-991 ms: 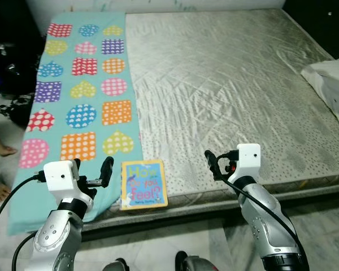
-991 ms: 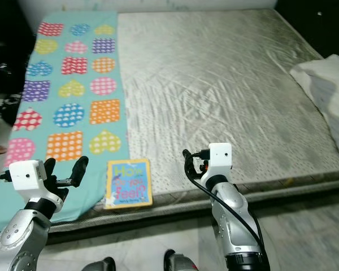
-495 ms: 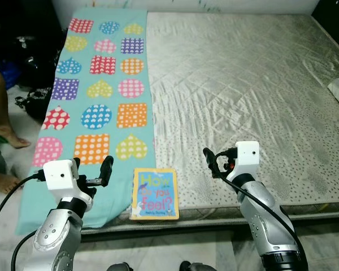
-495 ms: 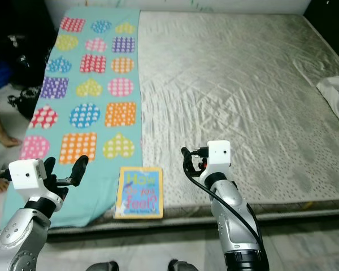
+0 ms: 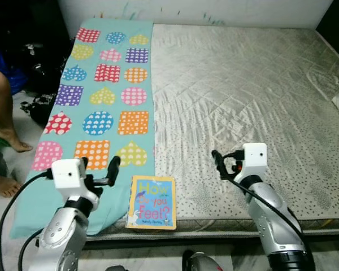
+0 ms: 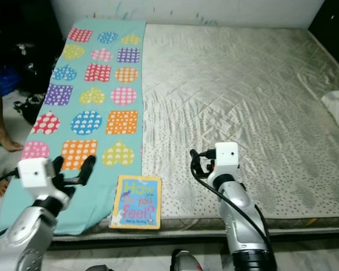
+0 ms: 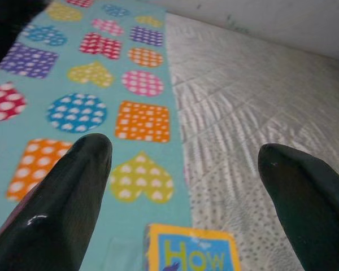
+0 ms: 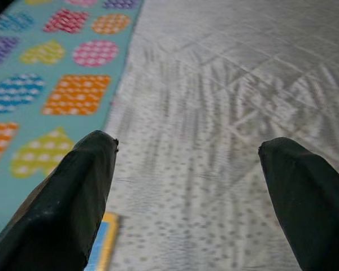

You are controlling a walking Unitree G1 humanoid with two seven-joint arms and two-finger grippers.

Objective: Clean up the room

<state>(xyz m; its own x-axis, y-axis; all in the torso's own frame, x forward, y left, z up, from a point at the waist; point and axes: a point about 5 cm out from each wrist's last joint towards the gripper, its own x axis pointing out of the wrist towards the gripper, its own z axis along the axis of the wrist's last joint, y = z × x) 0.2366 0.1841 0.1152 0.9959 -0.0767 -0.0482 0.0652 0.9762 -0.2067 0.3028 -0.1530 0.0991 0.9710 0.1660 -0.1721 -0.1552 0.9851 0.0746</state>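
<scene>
Book waiting at the mattress edge

Grippers hover over the near edge, both spread wide and holding nothing: left gripper point(image 5: 96, 171) at 8 o'clock, right gripper point(image 5: 225, 164) at 4 o'clock. Between them, nearer the left, a children's book point(image 5: 152, 194) lies flat by the turquoise patterned sheet point(image 5: 101, 96). Grey mattress point(image 5: 243, 84) stretches toward 12. A person's bare legs point(image 5: 3, 118) stand at 9 o'clock.

"How do you feel?" on the book point(image 5: 152, 202) cover
</scene>
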